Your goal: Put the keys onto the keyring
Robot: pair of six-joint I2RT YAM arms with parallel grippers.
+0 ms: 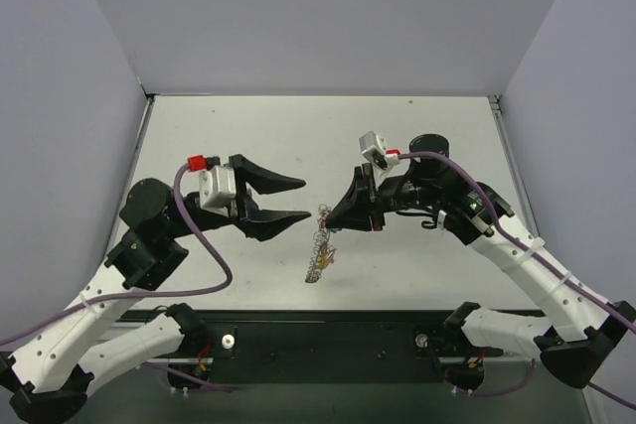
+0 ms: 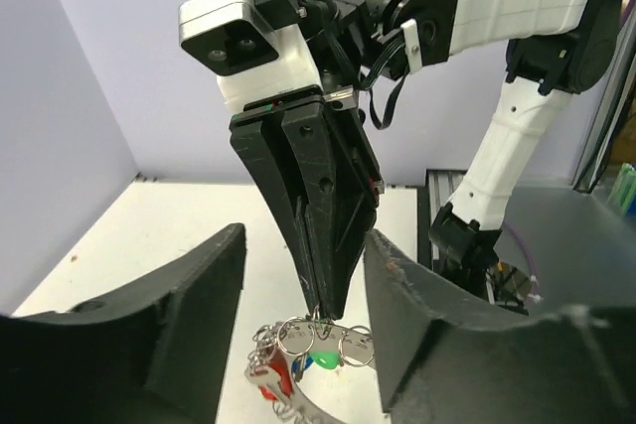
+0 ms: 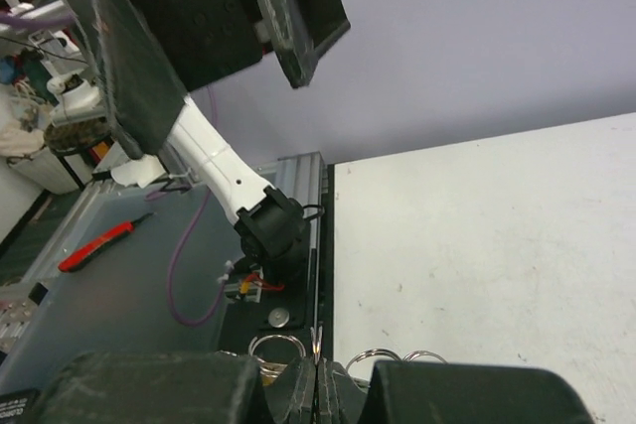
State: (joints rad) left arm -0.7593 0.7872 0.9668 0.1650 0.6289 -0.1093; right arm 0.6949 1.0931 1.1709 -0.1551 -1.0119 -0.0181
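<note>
Bright even light, soft shadows (mostly sharp)

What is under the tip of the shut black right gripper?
Under the right gripper is a silvery wire keyring with a red-headed key and a green-headed key. The black fingers of the left gripper cover its sides, but a blue key and a yellow key can also be seen.

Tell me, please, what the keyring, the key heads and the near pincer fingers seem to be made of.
Keyring: apparently metal wire, silvery and shiny, coiled. Green key head and red key head: probably plastic, with saturated colour and a smooth look. Pincer fingers: likely matte black plastic, dull and slightly grainy; rubber cannot be excluded.
</note>
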